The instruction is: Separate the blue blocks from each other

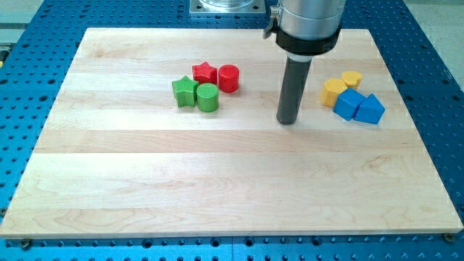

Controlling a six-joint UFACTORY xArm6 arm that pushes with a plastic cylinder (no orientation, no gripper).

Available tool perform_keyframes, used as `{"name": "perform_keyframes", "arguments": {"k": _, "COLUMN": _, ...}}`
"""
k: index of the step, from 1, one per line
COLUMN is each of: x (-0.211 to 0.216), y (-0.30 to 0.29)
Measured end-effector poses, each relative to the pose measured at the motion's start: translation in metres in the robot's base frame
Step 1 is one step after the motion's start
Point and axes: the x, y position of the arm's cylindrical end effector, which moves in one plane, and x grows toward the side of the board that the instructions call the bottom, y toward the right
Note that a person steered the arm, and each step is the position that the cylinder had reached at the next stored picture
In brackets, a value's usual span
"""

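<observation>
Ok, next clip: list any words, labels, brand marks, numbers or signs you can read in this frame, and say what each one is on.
None: no readable text anywhere in the view.
The wooden board is bare wood.
The coloured blocks, including the blue cube and the other blue block, carry no marks.
The rod above my tip and the blue perforated table show no lettering.

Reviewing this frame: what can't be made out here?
- Camera view: the arm above my tip is cut off by the view's top edge.
- Whether the two blue blocks touch: too close to tell.
- The metal base at the top: cropped by the frame edge.
</observation>
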Motion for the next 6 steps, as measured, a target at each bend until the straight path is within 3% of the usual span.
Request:
{"name": "perform_keyframes", "arguments": {"k": 1, "x": 0.041, "y": 0.035}}
{"name": "perform_keyframes", "arguments": {"k": 3, "x": 0.021, "y": 0.141}}
{"name": "perform_keyframes", "arguments": {"k": 5, "x": 0.011, "y": 0.196}}
{"name": "perform_keyframes", "arguments": {"k": 6, "x": -0.028, "y": 0.164}}
